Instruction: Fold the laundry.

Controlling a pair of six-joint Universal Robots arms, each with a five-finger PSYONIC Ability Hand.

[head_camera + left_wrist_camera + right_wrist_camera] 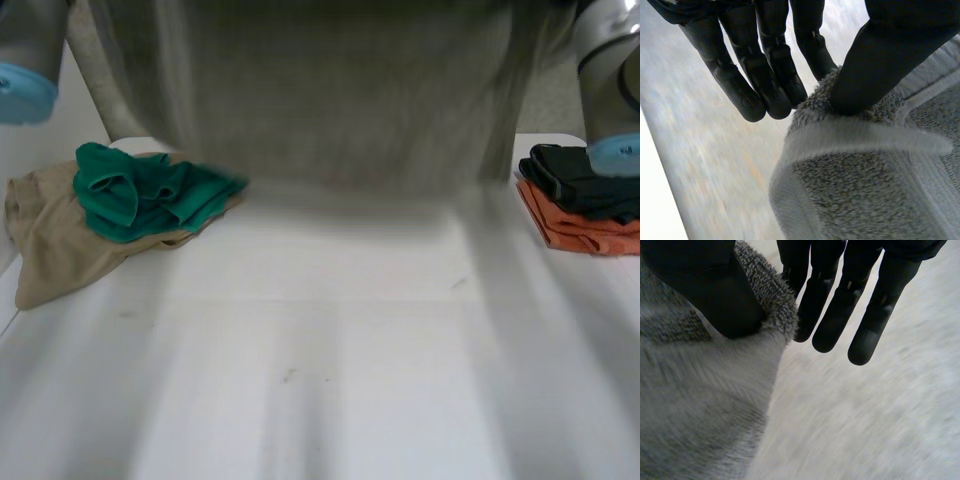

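Seen from the head view, a grey towel (pixel 340 100) hangs spread wide above the far half of the white surface (pixel 330 380), stretched between the left arm (pixel 25 70) and the right arm (pixel 610 70), apparently so that it can be laid out flat for a first fold. A crumpled green garment (pixel 140 195) lies on a beige garment (pixel 50 250) at the far left, seemingly waiting its turn. At the far right a folded black garment (pixel 580 180) sits on a folded orange garment (pixel 580 232), which look finished. In the left wrist view, the left hand (pixel 875 60) pinches the towel's hemmed corner, its thumb pressing the terry cloth against the nearest of its straight fingers (pixel 765 85). The rest of the towel falls away below the thumb, clear of the other fingertips. In the right wrist view, the right hand (pixel 705 285) grips the opposite top edge the same way, thumb clamped over the fluffy hem, which lies between the thumb and the closest finger. The remaining fingers (pixel 835 315) extend straight beside the cloth without touching it.
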